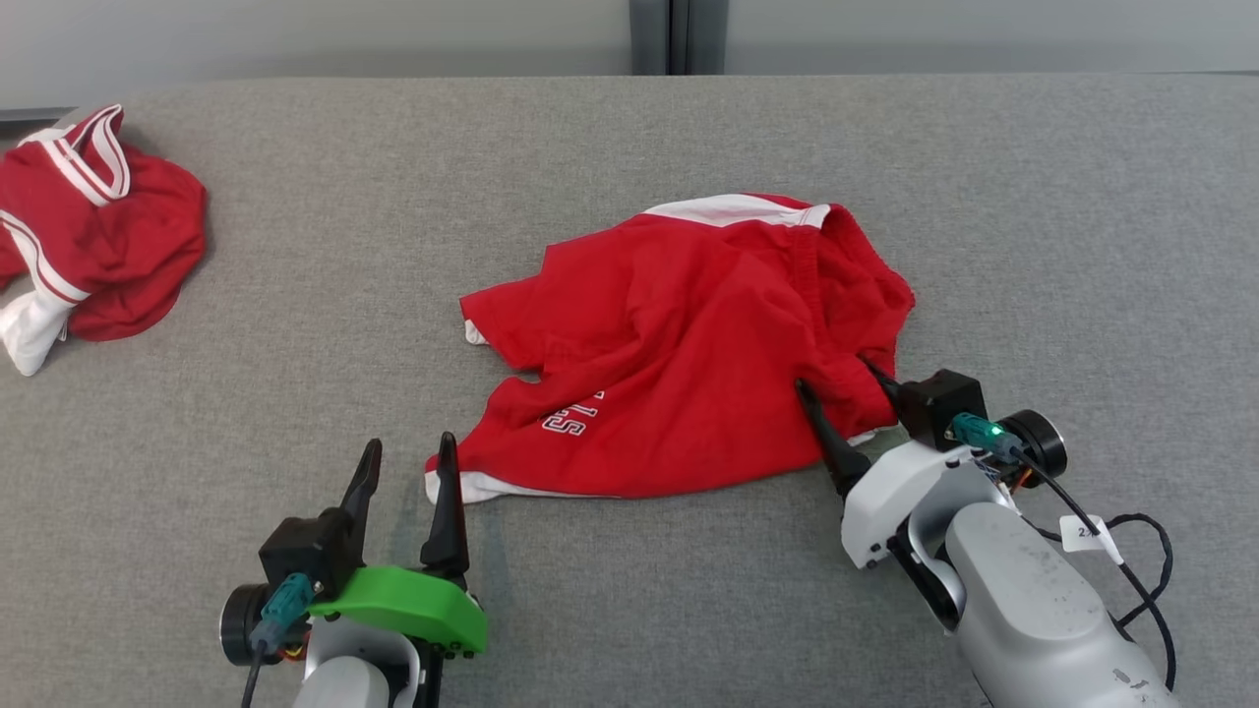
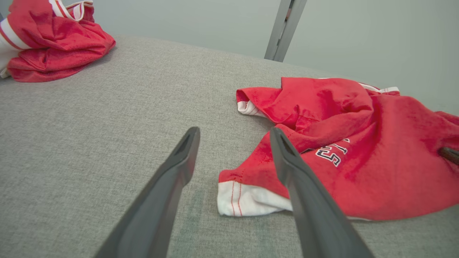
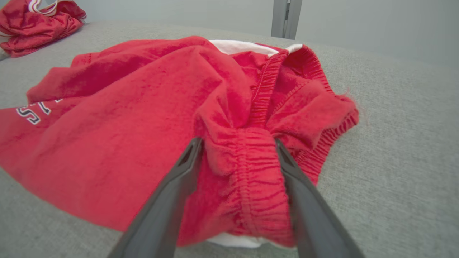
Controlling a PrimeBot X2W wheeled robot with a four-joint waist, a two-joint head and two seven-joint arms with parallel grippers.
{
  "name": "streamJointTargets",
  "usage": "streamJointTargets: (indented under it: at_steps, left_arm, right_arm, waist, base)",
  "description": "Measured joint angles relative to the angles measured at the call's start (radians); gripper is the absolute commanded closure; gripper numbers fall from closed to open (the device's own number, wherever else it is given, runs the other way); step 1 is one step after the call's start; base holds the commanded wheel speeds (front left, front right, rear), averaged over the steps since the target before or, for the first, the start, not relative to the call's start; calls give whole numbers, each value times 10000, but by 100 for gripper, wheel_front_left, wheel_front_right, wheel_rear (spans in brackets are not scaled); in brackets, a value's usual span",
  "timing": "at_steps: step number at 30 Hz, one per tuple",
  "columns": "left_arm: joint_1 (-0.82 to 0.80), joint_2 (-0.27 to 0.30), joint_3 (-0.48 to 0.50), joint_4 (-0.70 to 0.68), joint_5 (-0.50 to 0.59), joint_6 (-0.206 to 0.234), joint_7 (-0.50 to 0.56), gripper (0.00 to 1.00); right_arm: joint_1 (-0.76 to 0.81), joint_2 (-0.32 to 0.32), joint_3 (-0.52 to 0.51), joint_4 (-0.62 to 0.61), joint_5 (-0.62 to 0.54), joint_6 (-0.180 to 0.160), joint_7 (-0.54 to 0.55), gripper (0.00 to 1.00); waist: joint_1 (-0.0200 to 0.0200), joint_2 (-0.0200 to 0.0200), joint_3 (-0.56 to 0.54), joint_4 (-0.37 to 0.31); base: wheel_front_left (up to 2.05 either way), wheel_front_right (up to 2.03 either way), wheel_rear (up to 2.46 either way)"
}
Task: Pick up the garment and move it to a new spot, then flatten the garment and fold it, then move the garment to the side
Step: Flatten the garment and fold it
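Note:
The garment lies crumpled in the middle of the grey fabric surface, red with white edging and black white-outlined letters. My left gripper stands open just left of its near white-hemmed corner, nothing between the fingers; in the left wrist view the gripper has its right finger overlapping the cloth's edge. My right gripper is at the garment's near right side. In the right wrist view the gripper is open, its fingers straddling a gathered ribbed band of the garment.
A second bunched red cloth with white and red-white stripe trim sits at the far left corner. Bare grey surface stretches between the two cloths and to the right. A pale wall with a grey post stands behind.

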Motion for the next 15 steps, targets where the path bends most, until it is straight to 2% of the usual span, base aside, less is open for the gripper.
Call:
streamJointTargets:
  at_steps: [1,5,9,13,14,15]
  left_arm:
    - [-8,0,-29,-21,-10,-2,0,0]
    - [-163,0,-217,-121,-94,-6,2,0]
    - [-380,0,-474,-217,-167,-6,0,0]
    - [-608,0,-771,-207,-261,15,0,0]
    - [-627,0,-802,-203,-280,33,2,0]
    - [-632,0,-836,-184,-282,42,2,0]
  right_arm:
    - [-74,-8,23,75,13,0,0,100]
    - [-609,-104,-117,286,50,0,2,100]
    - [-1409,-138,-970,454,-71,0,0,100]
    - [-2018,-73,-1762,1411,-723,0,0,100]
    - [-2097,-36,-1927,1561,-869,0,0,68]
    - [-2139,4,-2136,1618,-972,2,0,2]
  waist:
    - [0,0,34,32]
    - [0,0,245,181]
    - [0,0,536,341]
    - [0,0,861,607]
    - [0,0,912,664]
    - [0,0,953,718]
  base:
    - [0,0,0]
    - [0,0,0]
    - [0,0,0]
    - [0,0,0]
    - [0,0,0]
    - [0,0,0]
